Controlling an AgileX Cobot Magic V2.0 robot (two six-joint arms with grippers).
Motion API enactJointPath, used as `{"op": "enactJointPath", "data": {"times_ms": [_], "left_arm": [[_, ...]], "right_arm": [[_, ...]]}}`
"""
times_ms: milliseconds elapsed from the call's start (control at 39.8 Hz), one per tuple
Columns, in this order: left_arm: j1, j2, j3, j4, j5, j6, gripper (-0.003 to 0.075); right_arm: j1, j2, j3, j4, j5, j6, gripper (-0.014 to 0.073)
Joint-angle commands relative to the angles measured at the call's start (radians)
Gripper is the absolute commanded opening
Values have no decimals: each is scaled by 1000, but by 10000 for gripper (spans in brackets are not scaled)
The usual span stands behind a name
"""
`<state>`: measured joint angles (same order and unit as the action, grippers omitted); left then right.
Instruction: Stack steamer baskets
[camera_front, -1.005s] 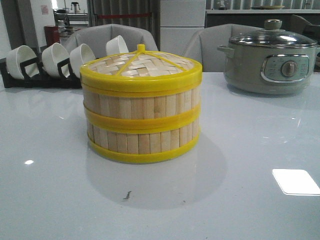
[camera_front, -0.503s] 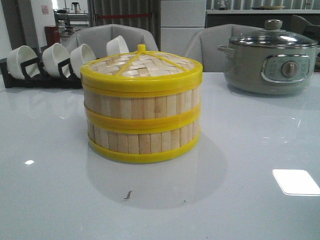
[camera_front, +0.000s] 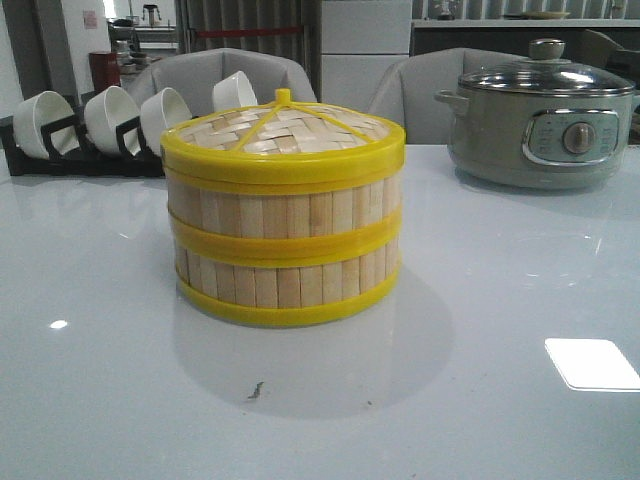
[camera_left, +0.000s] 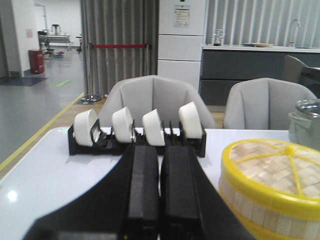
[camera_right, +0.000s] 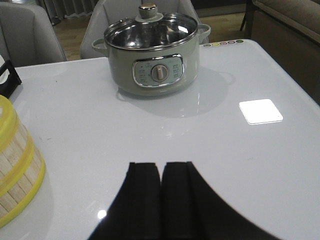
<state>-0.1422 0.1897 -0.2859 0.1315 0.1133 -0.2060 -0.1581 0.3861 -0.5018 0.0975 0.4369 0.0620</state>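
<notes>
Sitting mid-table on glossy pale grey top: two steamer baskets stacked, woven lid seated on top. Behind left, white bowls in black rack; behind right, grey-green pot with glass lid. Beyond, grey chairs, dark curtains, counter. Left hand pressed together, holding nothing. Right hand likewise closed, empty, above bare table.

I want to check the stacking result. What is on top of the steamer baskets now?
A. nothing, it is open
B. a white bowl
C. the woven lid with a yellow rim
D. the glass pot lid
C: the woven lid sits on the two stacked steamer baskets.
</notes>
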Motion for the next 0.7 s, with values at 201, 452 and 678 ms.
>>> {"op": "enactJointPath", "data": {"times_ms": [201,452,678], "left_arm": [[98,-187,168,-65,-124,-8,85],[115,-208,235,-69,-159,-8,85],[115,-208,277,-72,-190,-8,85]], "right_arm": [[-6,7,-26,5,-78,-11,56],[-6,8,-26,5,-78,-11,56],[-6,8,-26,5,-78,-11,56]]}}
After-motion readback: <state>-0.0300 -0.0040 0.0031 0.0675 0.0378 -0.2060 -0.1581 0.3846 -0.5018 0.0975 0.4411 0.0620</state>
